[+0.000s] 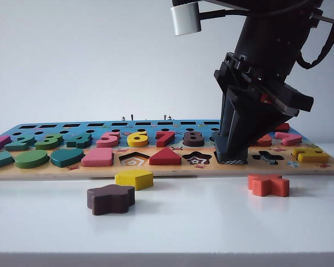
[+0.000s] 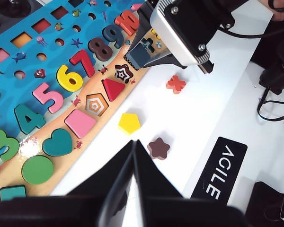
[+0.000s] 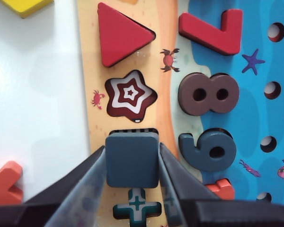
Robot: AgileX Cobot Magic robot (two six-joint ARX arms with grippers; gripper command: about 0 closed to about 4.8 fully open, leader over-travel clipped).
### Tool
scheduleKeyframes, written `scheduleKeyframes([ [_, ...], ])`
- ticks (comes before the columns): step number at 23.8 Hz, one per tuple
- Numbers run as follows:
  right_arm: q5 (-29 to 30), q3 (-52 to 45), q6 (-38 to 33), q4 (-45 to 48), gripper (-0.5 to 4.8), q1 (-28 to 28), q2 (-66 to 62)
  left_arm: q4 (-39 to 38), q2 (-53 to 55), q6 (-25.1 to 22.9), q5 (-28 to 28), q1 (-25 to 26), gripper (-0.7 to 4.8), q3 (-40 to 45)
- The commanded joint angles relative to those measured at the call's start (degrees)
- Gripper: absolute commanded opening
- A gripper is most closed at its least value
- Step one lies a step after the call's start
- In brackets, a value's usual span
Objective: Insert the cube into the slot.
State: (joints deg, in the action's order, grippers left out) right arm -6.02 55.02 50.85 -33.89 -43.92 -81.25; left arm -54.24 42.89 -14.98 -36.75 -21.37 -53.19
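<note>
The cube [image 3: 132,158], a flat navy square block, is clamped between the two fingers of my right gripper [image 3: 132,147], which is shut on it. It hangs right over the slot [image 3: 132,131], whose checkered floor shows only as a thin strip at the cube's edge. In the exterior view the right gripper [image 1: 232,153] points down onto the puzzle board [image 1: 167,169], with the slot's checkered floor [image 1: 232,162] just under it. The left wrist view shows the cube [image 2: 141,53] in those fingers too. My left gripper [image 2: 133,142] is shut and empty, above the white table beside the board.
A yellow pentagon [image 1: 134,178], a brown star block [image 1: 111,198] and an orange cross block [image 1: 268,184] lie loose on the table in front of the board. The star cut-out [image 3: 130,93] and cross cut-out [image 3: 137,204] flank the slot.
</note>
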Motion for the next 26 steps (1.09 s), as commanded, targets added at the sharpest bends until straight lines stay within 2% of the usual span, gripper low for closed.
scheduleKeyframes([
  [1, 0.2, 0.1, 0.2, 0.5, 0.89, 0.1, 0.1, 0.8, 0.0, 0.0, -0.1, 0.0, 0.17, -0.2],
  [26, -0.2, -0.3, -1.8, 1.3, 0.91, 0.5, 0.0, 0.8, 0.0, 0.0, -0.1, 0.0, 0.17, -0.2],
])
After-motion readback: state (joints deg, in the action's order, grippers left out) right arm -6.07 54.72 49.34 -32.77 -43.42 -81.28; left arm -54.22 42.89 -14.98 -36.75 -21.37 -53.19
